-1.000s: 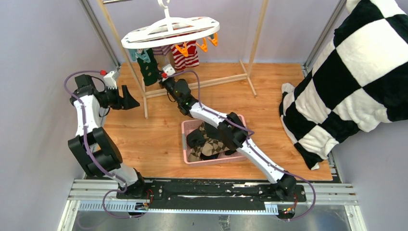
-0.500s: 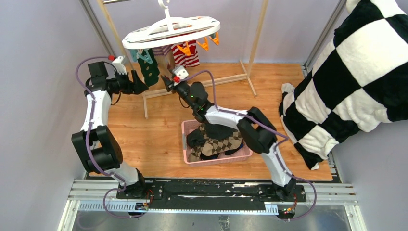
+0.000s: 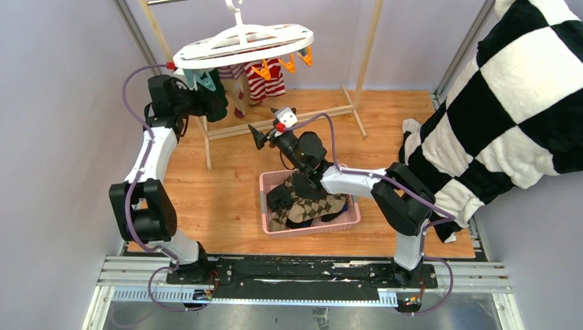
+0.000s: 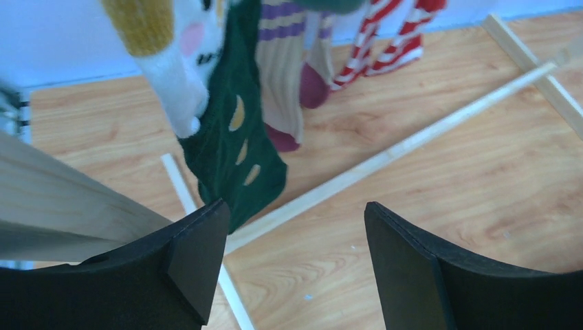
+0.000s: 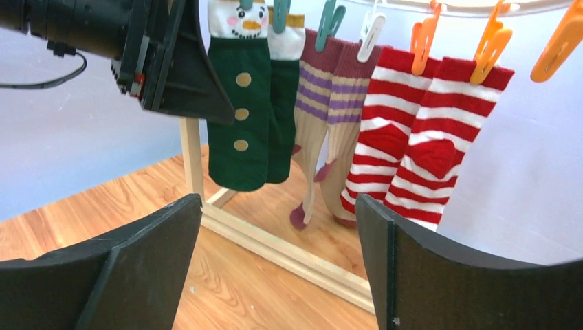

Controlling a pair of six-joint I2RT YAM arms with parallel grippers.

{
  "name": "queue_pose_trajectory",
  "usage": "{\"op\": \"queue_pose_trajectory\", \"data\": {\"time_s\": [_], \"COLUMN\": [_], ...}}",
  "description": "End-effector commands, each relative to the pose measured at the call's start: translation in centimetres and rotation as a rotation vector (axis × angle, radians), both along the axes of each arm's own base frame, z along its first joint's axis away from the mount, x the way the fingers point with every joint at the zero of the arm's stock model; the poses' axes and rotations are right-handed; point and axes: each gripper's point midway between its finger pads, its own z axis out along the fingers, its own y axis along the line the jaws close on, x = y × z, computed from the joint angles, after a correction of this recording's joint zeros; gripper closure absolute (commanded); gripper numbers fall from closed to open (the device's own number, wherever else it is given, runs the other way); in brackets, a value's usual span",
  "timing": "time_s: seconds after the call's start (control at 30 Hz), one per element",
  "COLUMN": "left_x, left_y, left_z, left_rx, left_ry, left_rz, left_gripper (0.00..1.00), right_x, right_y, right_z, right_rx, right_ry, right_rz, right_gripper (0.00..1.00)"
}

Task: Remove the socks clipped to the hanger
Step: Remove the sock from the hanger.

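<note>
- Left fingers [image 4: 196, 258]: spread apart, empty; dark green sock [image 4: 237, 158] just beyond their left tip.
- Right fingers [image 5: 412, 268]: spread apart, empty.
- Socks [image 5: 412, 137]: hanging clipped to hanger [image 3: 227, 53], beyond both pairs.

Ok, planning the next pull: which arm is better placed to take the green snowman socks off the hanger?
Left, probably. The left gripper is open right beside the green snowman socks under the hanger; the right gripper, also open, sits lower and farther back.
</note>
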Motion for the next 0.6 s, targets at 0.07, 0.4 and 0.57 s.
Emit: {"op": "queue_pose_trajectory", "data": {"time_s": [0.07, 0.4, 0.57], "left_x": [2.7, 3.2, 3.3], "left_y": [2.5, 3.0, 4.1], "left_z": [1.4, -0.3, -2.3], "left_rx": [0.084, 0.153, 0.174], "left_ry": [-0.09, -0.087, -0.063], "left_rz": [0.191, 0.333, 0.4], "left_gripper": [0.21, 0.09, 0.05], "right_x": [-1.6, -2.2, -2.1], "right_y": [-1.9, -2.2, -2.3], "right_z": [2.6, 2.8, 3.0], "right_rx": [0.046, 0.056, 0.061], "right_ry": [-0.004, 0.017, 0.015], "right_rz": [-0.017, 0.002, -0.001], "right_gripper": [0.06, 0.04, 0.04]}}
